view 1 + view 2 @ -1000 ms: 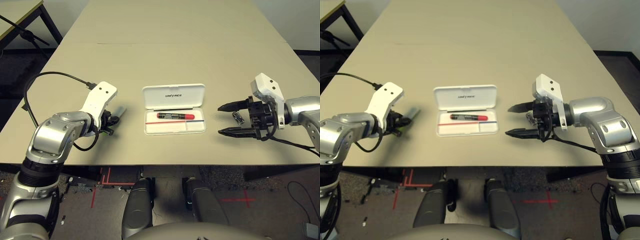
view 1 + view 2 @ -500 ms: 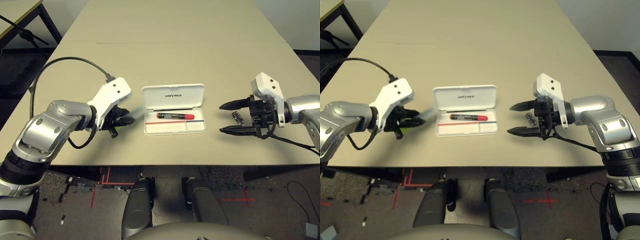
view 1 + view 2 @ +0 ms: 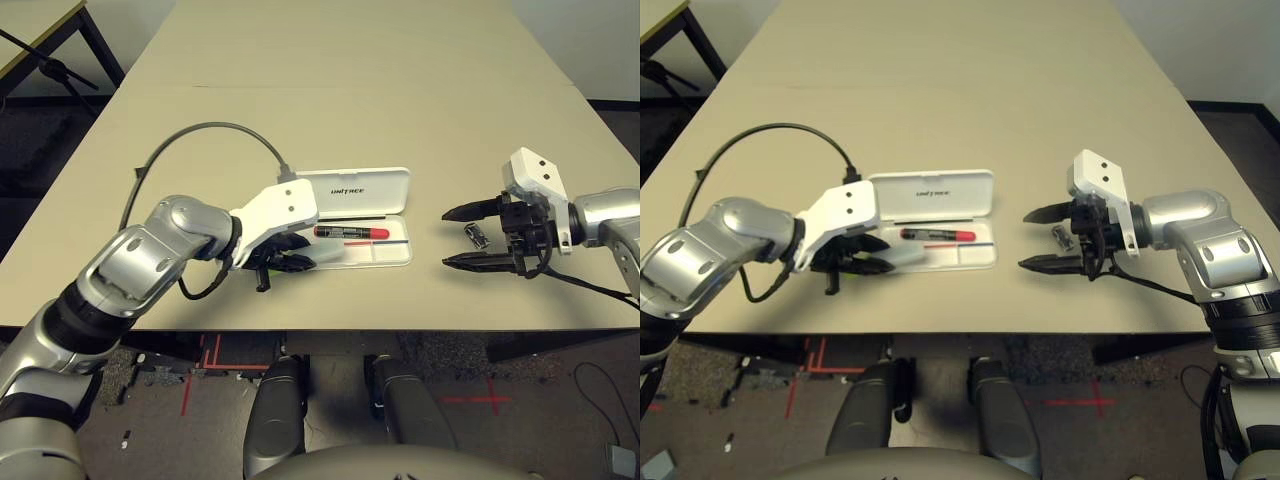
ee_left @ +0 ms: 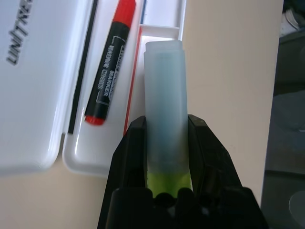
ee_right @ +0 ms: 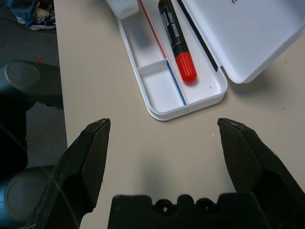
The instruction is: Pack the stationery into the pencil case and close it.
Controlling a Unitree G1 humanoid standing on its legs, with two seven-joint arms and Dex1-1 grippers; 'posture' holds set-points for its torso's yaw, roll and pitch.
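Pointing along the pencil case (image 3: 385, 188), the green stick (image 4: 165, 114) lies lengthwise.

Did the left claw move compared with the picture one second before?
Yes. The left claw, shut on the green stick, moved right, reaching the pencil case.

"UNITREE" in black on the open pencil case (image 3: 355, 192) lid. Marker (image 4: 109, 64) barrel has white print, reads roughly "MARKER"; rest illegible.
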